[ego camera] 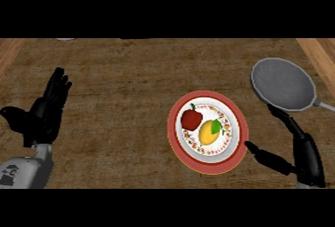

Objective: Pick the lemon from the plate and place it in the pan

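So the lemon (209, 132) is sitting on the plate (208, 165), right half of it, touching or just beside a red pepper (191, 119) that's up and to the left. My right robot hand (302, 150) is just off the plate's right edge, fingers straight, thumb sticking out toward the rim, holding nothing. From that hand the lemon lies to the left and a bit further away from me, so it's a short reach across the rim. Its long axis runs roughly away from me, tilted a little to the right at the top where the green leaf is.

The pan (283, 84) is past my right fingertips, up the counter (118, 88), handle going off to the right. So right hand is clearly the one for this; I'd guess coming in from the right side keeps me off the pepper.

Left robot hand (46, 108) is way over at the left, open, fingers up, just resting.

No brand or readable writing on the plate, only a flowery pattern round the plate's inner rim
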`<state>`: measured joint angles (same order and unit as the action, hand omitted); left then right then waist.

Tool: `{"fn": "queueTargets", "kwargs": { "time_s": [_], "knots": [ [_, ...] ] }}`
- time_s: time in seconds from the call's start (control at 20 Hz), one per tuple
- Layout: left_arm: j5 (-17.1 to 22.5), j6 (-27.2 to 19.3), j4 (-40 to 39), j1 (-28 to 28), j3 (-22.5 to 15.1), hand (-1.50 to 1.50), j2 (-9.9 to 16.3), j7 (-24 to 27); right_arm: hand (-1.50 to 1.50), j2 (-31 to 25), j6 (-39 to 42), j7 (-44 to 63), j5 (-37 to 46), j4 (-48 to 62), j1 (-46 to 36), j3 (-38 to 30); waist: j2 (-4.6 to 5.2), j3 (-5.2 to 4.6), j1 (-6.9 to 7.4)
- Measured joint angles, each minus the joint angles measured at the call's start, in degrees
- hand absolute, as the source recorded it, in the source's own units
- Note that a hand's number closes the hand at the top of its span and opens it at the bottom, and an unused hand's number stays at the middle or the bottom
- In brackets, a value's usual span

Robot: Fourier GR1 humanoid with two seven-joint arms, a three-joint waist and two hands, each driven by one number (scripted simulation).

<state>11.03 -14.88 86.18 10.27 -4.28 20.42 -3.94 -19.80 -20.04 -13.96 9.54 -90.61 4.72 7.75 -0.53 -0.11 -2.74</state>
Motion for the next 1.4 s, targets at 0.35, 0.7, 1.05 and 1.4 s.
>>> {"fn": "queueTargets", "kwargs": {
  "time_s": [0.35, 0.7, 1.05, 1.4],
  "knots": [
    [0.3, 1.7, -0.7, -0.3, 0.7, 0.00, 0.4, 1.0, -1.50, -12.8, 5.6, 16.9, 7.4, -21.1, 9.8, 0.6, 0.10, -0.19, 0.66],
    [-0.8, 2.4, -2.3, 1.3, -0.3, 0.00, -1.2, 1.6, -1.50, -22.1, 17.5, 42.1, 6.4, -35.9, 4.3, -2.7, 0.43, -0.10, 2.14],
    [-2.0, 2.8, -1.7, 2.9, 0.3, 0.00, -1.8, -0.1, -1.50, -21.9, 25.9, 60.9, 7.0, -39.1, -11.9, 1.0, 0.55, -0.01, 3.22],
    [-1.6, 5.4, -3.4, 3.0, 2.6, 0.00, -1.9, 0.9, -1.50, -13.5, 29.5, 64.8, 6.1, -33.1, -22.0, 7.0, 0.60, 0.04, 3.28]
  ]
}}
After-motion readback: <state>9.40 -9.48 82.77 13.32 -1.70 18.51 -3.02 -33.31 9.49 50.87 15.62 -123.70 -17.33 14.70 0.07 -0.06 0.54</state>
